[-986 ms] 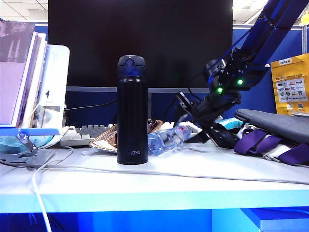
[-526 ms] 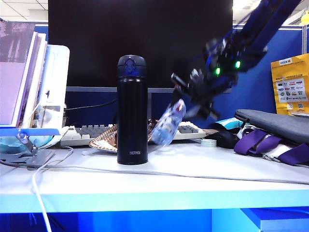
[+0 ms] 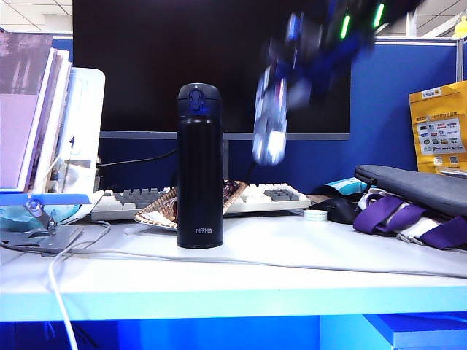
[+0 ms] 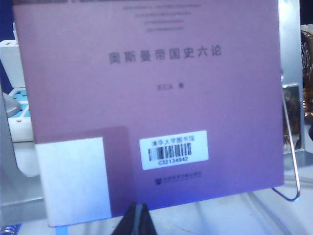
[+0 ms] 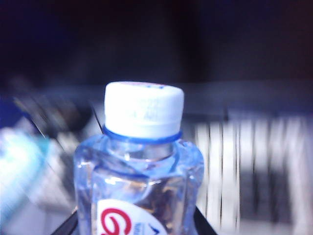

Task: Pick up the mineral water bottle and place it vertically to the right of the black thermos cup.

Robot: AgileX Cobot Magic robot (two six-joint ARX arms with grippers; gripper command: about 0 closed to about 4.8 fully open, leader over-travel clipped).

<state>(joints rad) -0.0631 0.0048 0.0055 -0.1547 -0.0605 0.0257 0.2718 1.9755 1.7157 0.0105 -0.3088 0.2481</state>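
Observation:
The black thermos cup (image 3: 200,166) stands upright on the white table (image 3: 292,281), left of centre in the exterior view. The mineral water bottle (image 3: 268,124) hangs in the air to its right, nearly upright and blurred by motion, level with the thermos's upper half. My right gripper (image 3: 303,51) is shut on it from above and to the right. In the right wrist view the bottle (image 5: 139,166) fills the middle, its white cap (image 5: 144,108) pointing away from my right gripper (image 5: 134,230), with a dark finger on each side. My left gripper (image 4: 138,218) is shut and empty in front of a purple book (image 4: 146,98).
A white keyboard (image 3: 277,195) and a black monitor (image 3: 211,65) stand behind the thermos. Books on a stand (image 3: 36,117) are at the left, a patterned dish (image 3: 157,211) sits by the thermos's base. A grey bag with purple straps (image 3: 412,200) lies at the right. A white cable (image 3: 219,259) crosses the table.
My right gripper has lifted the bottle from lying on the table beside the thermos, carrying it up and swinging it from level to nearly upright. The thermos has not moved.

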